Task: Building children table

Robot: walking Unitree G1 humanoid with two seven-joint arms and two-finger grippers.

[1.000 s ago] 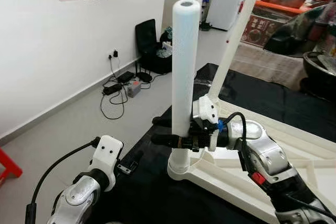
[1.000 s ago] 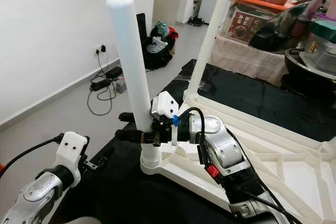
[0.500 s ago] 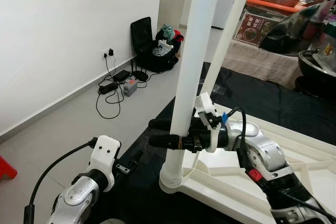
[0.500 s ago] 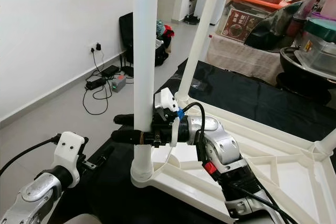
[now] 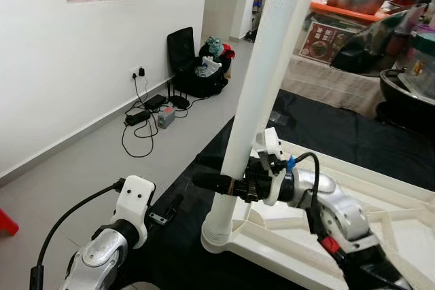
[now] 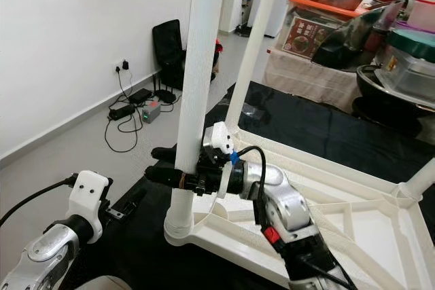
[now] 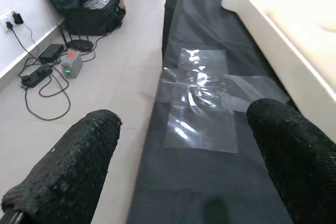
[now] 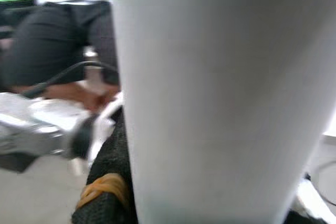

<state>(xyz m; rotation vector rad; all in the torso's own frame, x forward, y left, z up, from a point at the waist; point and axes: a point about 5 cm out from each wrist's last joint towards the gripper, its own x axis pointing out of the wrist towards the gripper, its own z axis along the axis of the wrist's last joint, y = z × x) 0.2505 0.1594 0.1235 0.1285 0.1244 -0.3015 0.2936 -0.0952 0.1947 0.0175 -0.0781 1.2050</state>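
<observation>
Right gripper (image 6: 178,176) clamps the white table leg (image 6: 196,93) just above its corner socket (image 6: 178,225) on the upturned tabletop (image 6: 353,232). Leg axis near vertical, tilted slightly. Left gripper (image 7: 184,171) spread wide, idle, lower left.

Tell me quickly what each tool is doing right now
Left tool: open, empty.
Right tool: closed on the white table leg.

white table leg (image 6: 197,73), upright in upturned tabletop (image 6: 353,236)
</observation>
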